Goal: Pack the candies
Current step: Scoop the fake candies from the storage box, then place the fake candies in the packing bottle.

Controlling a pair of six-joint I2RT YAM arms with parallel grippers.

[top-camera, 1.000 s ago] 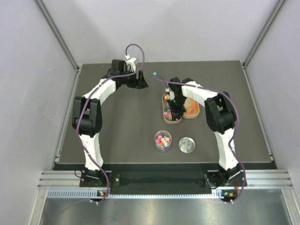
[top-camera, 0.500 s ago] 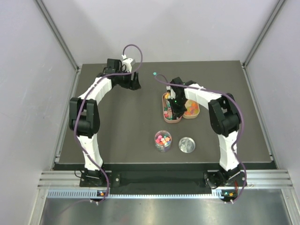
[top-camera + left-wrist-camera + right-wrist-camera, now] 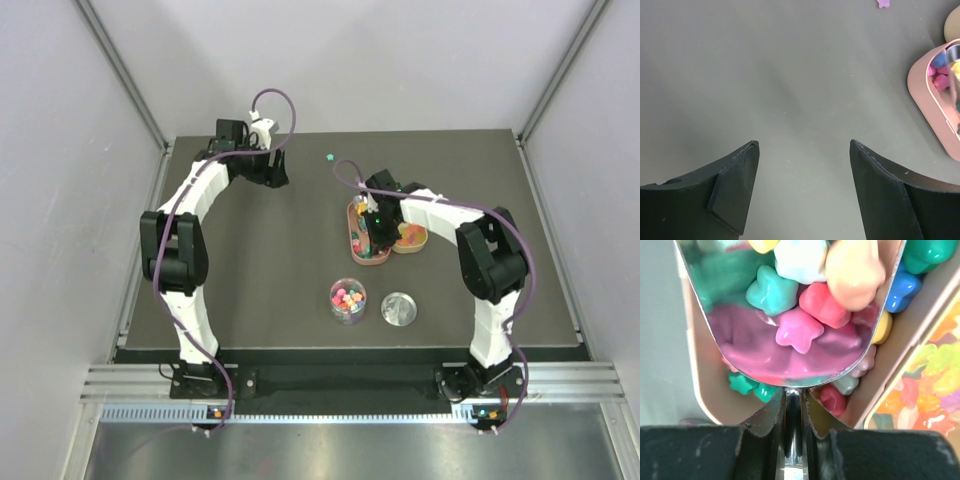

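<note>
Several candies (image 3: 800, 335) are held in the metal scoop (image 3: 735, 350); the jar (image 3: 333, 305) lies toward the arm bases.
The metal scoop's handle is clamped by the right gripper (image 3: 792, 407) above the pink tray (image 3: 695, 370); the left gripper (image 3: 804, 150) is held open, farther off.

- The left arm (image 3: 192, 300) has white link shells with black joint housings between them.
- The right arm (image 3: 487, 325) is built the same: white shells, black joints.
- A purple cable (image 3: 272, 95) loops out just behind the left gripper (image 3: 804, 145) and follows the links back to the base.
- A second cable (image 3: 345, 172), also purple, arcs out behind the right gripper (image 3: 792, 395).
- A white block (image 3: 262, 130) sits just behind the left gripper.
- The left fingers (image 3: 735, 185) are matte black wedges with blunt tips and faint speckles.
- The right fingers (image 3: 767, 417) are dark, with curved inner edges and pale scuffs.
</note>
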